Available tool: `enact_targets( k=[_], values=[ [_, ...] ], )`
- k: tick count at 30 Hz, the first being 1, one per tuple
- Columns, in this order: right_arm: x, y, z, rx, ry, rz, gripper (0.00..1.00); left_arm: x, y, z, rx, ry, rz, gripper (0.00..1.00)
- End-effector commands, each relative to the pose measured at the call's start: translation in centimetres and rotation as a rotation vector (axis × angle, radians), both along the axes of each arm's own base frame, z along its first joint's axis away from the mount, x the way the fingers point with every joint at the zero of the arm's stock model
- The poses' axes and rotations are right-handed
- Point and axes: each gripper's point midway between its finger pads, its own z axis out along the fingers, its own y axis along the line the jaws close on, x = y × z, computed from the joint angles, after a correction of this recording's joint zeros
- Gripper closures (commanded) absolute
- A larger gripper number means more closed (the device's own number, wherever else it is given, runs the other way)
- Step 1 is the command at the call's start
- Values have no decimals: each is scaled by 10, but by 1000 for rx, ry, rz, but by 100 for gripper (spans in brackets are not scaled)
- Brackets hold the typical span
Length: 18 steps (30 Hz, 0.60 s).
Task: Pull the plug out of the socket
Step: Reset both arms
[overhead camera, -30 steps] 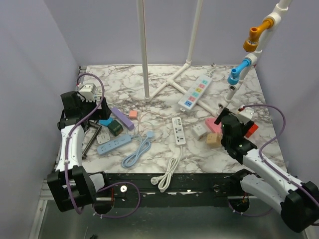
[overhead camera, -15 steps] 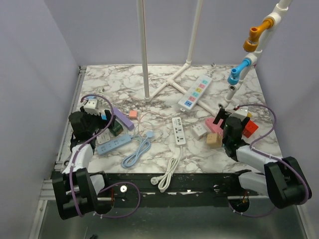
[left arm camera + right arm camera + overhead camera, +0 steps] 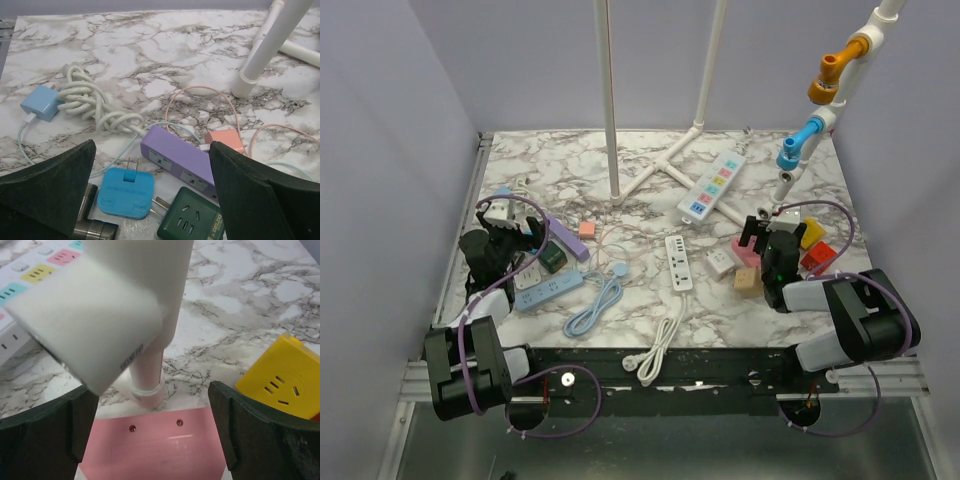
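A light-blue power strip (image 3: 550, 290) lies at the left of the marble table, and a grey-white adapter lies just behind its left end. My left gripper (image 3: 518, 243) (image 3: 151, 148) is held level and open, well above the table, just behind the strip. Between its wide jaws lie a blue flat plug (image 3: 125, 192), a dark green adapter (image 3: 192, 217) and a purple strip (image 3: 182, 162). My right gripper (image 3: 756, 232) (image 3: 151, 389) is open too, low over a pink block (image 3: 152, 450) at the foot of a white pipe (image 3: 147, 372). Neither gripper holds anything.
A white power strip (image 3: 678, 262) with its cable lies mid-table, and a multicoloured strip (image 3: 712, 186) lies behind. A white pipe frame (image 3: 665, 160) stands at the back. A yellow socket cube (image 3: 282, 377), red and tan blocks (image 3: 748, 282), a blue charger (image 3: 39, 104) with a knotted white cable, a pink adapter (image 3: 226, 141) and a metal bar (image 3: 90, 227) lie around.
The right arm came down. The left gripper stayed over the plugs. The right gripper swung left onto the pink block. Jaws stayed open.
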Motion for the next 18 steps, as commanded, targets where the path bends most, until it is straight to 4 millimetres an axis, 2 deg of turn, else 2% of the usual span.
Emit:
enact_targets(
  k=[1,5,9,15,17,18],
  values=[
    [26,3,27,1,-116,24,0,6,5,20,-49,-94,43,1],
    [26,-5,17,14,-117,-12,0,1,4,27,-62,-155,51,1],
    [24,-9,17,30,-135,-31,0,4,2,22,-49,-142,59,2],
    [12,-17,24,49,-190,-65,0,6,-31,9,109,-173,27,1],
    [11,-16,24,52,-198,-60,0,3,-35,9,144,-232,44,1],
    [11,-14,23,53,-195,-48,0,3,-33,6,145,-206,51,2]
  ],
)
